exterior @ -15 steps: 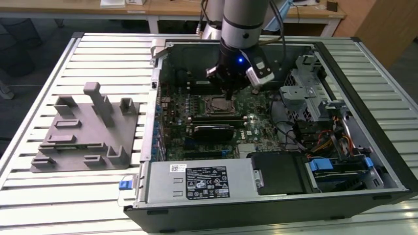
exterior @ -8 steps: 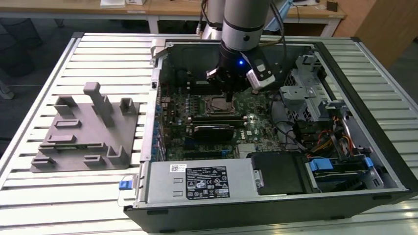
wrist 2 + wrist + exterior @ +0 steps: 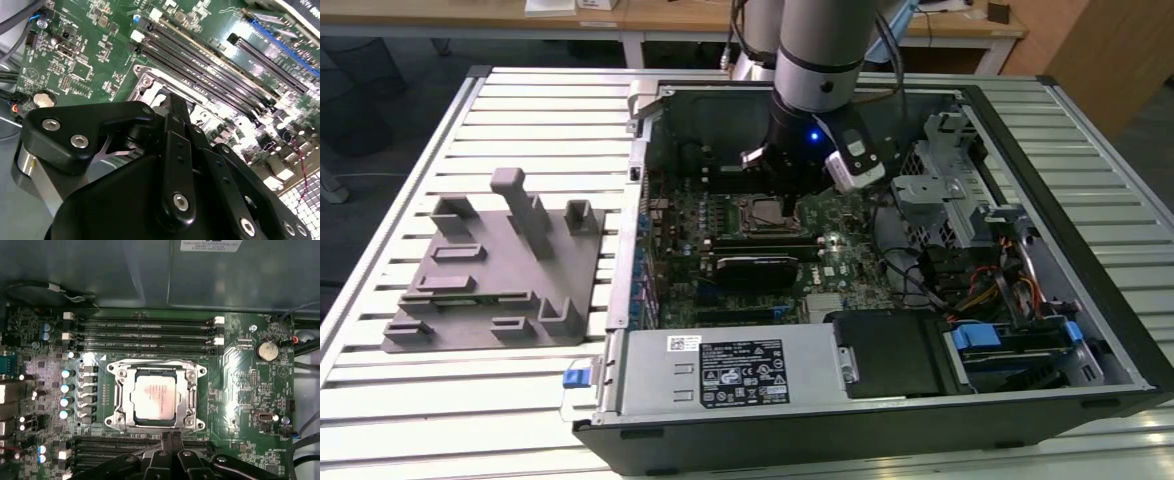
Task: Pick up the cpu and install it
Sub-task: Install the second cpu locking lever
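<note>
cpu seemingly seated, pincer beside

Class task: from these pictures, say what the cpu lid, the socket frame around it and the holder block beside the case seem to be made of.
cpu: pale metal lid, matte with a soft sheen.
Socket frame: bare bright metal, with glints at its edges.
Holder block: uniformly dull grey, probably moulded or printed plastic.

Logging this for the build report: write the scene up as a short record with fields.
cpu: pale silver square, lying flat inside the socket frame
socket frame: metal-rimmed, on the motherboard between the memory slot banks
tool: above the board, at the socket's edge, holding nothing visible
computer case: open, lying on the slatted table
holder block: grey moulded, on the table at the exterior view's left of the case
</note>
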`<state>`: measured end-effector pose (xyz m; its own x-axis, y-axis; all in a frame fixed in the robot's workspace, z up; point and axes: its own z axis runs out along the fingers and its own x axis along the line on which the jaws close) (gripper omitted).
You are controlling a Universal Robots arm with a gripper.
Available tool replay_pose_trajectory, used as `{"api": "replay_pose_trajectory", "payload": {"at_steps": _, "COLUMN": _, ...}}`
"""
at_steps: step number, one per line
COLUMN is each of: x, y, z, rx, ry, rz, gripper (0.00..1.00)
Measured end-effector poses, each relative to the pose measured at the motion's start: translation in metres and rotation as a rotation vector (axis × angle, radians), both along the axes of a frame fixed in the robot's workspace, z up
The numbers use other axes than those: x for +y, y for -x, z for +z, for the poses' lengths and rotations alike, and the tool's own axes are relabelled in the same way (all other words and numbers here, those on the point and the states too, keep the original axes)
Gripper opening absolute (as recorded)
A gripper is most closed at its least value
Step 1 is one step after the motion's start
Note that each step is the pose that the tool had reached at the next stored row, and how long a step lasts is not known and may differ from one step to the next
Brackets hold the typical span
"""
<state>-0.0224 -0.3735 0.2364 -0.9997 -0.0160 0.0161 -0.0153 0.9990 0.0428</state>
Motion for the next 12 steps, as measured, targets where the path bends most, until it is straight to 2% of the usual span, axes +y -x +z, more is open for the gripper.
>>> {"api": "replay_pose_trajectory", "payload": {"at_steps": 12, "x": -0.0053, "y": 0.0, "z": -0.0001, "rx": 0.0007, "ry": -0.0004, "rz": 0.0, "gripper": 0.11}}
